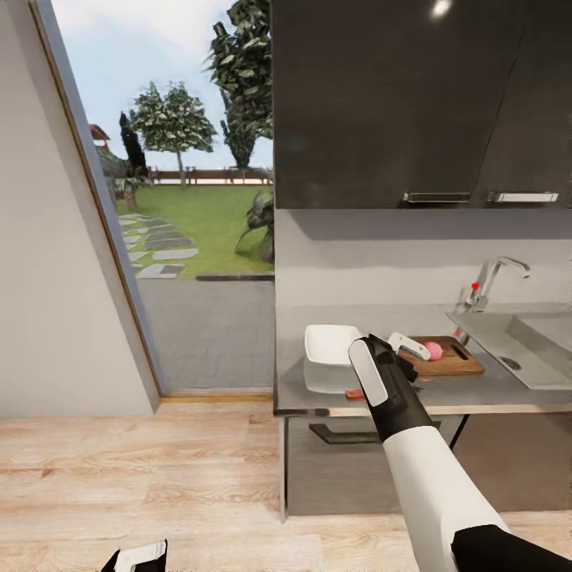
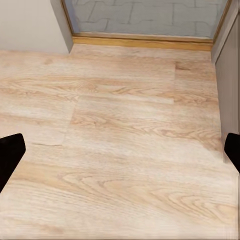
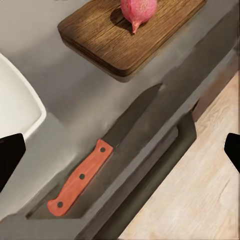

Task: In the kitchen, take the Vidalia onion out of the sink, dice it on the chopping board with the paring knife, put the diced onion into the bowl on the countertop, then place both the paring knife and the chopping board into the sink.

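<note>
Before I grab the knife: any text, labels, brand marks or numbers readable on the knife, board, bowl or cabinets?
None readable.
paring knife: plain red-orange handle with three dark rivets, no marking on the blade.
chopping board: bare wood grain.
bowl: plain white.
upper cabinets: dark fronts with metal handles, no lettering.

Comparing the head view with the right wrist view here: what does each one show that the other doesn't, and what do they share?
Head view: the sink with its tap, dark wall cabinets and a garden beyond the glass door.

Right wrist view: the knife's full length, dark blade and orange handle, lying flat on the countertop near its front edge, apart from the board.

Shared: the onion on the chopping board, the white bowl, wooden floor.
</note>
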Tool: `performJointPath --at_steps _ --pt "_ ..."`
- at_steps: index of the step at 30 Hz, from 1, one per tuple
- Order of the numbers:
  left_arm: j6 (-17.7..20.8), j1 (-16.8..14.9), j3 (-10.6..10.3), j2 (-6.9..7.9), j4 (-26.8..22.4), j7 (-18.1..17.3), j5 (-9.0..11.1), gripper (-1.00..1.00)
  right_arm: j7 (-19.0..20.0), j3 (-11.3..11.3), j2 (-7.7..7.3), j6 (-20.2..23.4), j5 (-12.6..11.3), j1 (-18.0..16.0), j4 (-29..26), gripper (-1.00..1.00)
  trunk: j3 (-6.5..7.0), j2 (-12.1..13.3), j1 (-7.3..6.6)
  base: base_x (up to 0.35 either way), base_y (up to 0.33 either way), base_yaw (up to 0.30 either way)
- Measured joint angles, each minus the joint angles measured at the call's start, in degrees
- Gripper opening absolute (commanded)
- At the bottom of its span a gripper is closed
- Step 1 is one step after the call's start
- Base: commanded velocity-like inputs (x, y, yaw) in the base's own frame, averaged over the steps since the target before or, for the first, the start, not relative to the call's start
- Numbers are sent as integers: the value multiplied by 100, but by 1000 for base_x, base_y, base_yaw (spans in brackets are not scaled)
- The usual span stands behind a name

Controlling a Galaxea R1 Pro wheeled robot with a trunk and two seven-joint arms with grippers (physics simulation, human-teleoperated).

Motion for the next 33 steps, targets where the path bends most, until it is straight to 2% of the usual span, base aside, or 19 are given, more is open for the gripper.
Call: performJointPath --at_steps 14,20,33 --pt "-1 0 1 0 0 2 0 100 1 -1 0 0 0 9 55 100 -9 1 -1 -13 -16 0" --pt "-1 0 1 2 0 0 0 100 1 -2 0 -125 -9 9 231 100 -45 1 -1 0 0 0" --pt "-1 0 1 3 0 3 0 100 1 -1 0 -169 -10 9 247 100 -134 1 -1 0 0 0"
